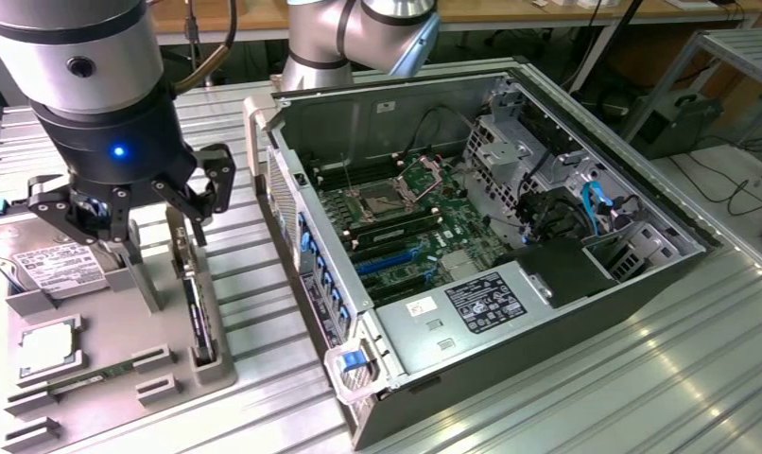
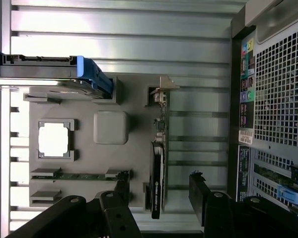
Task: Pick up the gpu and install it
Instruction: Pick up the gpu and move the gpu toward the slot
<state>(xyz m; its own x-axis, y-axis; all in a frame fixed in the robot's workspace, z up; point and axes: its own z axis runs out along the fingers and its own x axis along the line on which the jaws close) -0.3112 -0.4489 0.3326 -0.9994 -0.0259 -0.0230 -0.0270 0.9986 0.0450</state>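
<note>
A: Where is the gpu point(image 2: 157, 168)?

B: It stands on its long edge in a slot of the grey holder point(image 2: 84, 158), along the holder's side nearest the computer case point(image 1: 482, 236). The silver bracket is at one end and the black part at the other.

A: And the tool point(image 1: 151, 225)?

B: It hangs over the holder with its jaws spread most of the way, holding nothing. In the wrist view the black fingers point(image 2: 198, 193) stand on either side of the card's black end, and neither touches it.

A: What else sits in the holder?

B: A hard drive point(image 1: 47, 260) with a white label, a square processor point(image 2: 54, 139), and a narrow green memory stick point(image 2: 82, 175) in its own slot. All of them are apart from the card.

A: What about the case?

B: It lies on its side on the ribbed metal bench point(image 1: 608, 397), just beside the holder, with the side panel off. The motherboard point(image 1: 406, 218) is exposed, with blue slots in it. The card is not in the case yet.
</note>
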